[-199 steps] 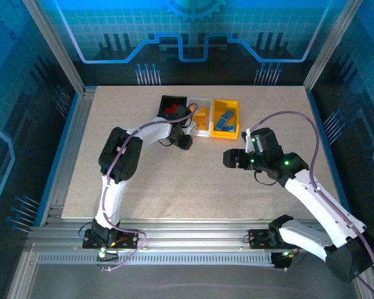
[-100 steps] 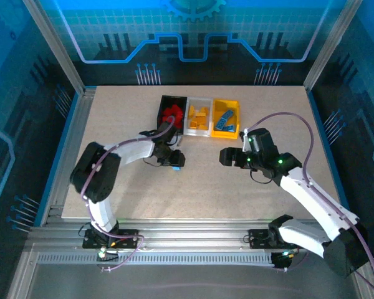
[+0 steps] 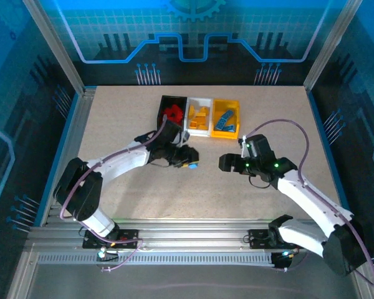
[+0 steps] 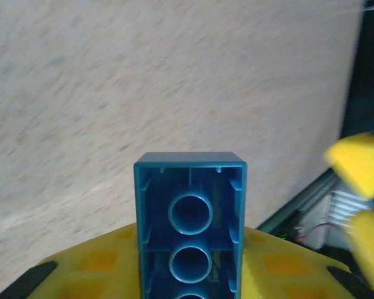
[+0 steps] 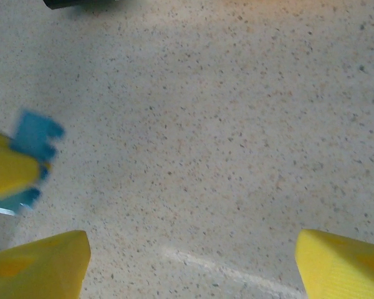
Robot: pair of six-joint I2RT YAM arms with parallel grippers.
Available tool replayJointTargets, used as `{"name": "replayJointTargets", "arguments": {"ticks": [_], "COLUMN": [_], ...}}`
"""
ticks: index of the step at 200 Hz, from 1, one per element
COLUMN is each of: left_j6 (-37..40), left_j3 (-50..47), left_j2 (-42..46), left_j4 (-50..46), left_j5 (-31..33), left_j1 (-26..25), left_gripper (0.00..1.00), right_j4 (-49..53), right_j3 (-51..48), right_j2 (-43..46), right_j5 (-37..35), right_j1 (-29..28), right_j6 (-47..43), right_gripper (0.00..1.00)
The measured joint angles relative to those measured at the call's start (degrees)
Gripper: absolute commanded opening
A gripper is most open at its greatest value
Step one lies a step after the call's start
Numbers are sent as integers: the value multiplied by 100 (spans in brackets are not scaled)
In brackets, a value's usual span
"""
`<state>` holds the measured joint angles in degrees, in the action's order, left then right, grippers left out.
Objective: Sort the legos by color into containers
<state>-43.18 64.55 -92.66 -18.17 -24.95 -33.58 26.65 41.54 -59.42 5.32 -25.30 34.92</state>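
My left gripper point(image 3: 188, 164) is shut on a blue lego brick point(image 4: 190, 215), held hollow side toward the wrist camera above the bare table. That brick point(image 5: 35, 140) also appears at the left of the right wrist view. My right gripper point(image 3: 225, 163) stands open a short way to the right of it, with nothing between its yellow fingers point(image 5: 40, 265). At the back stand the black container point(image 3: 166, 103) with red legos point(image 3: 172, 113), the white container point(image 3: 202, 101) with yellow-orange legos point(image 3: 201, 117), and the yellow container point(image 3: 234, 106) with blue legos point(image 3: 224, 120).
The speckled beige table point(image 3: 131, 187) is bounded by aluminium rails on the left and near sides. In the left wrist view the right gripper's yellow fingers point(image 4: 361, 163) show at the right edge, near the table's dark border.
My left arm has swung from beside the black container toward the table's middle, carrying the blue brick. The right gripper has drifted slightly left and opened wider.
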Motion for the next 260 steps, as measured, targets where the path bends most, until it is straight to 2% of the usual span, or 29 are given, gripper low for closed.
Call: {"name": "replayJointTargets", "arguments": {"ticks": [72,147,209,260], "left_j6": [-365,-435,-634,-844], "left_j3": [2312,4151,5716,6376], "left_j2": [-1152,-2332,-3261,-3829], "left_j4": [175,-129,-291,-297], "left_j5": [-365,-669,-774,-732], "left_j1": [-2,9,33,197], "left_gripper": [34,34,35,34], "right_j4": [404,1073,1410,1456], "right_j3": [-590,-800,-977,-979], "right_j2": [1381,2221,2697,2706], "right_j5": [-140,-256,-337,-330], "right_j1": [26,26,26,26], "right_j6": [129,267,413,415], "right_gripper": [86,85,84,84]}}
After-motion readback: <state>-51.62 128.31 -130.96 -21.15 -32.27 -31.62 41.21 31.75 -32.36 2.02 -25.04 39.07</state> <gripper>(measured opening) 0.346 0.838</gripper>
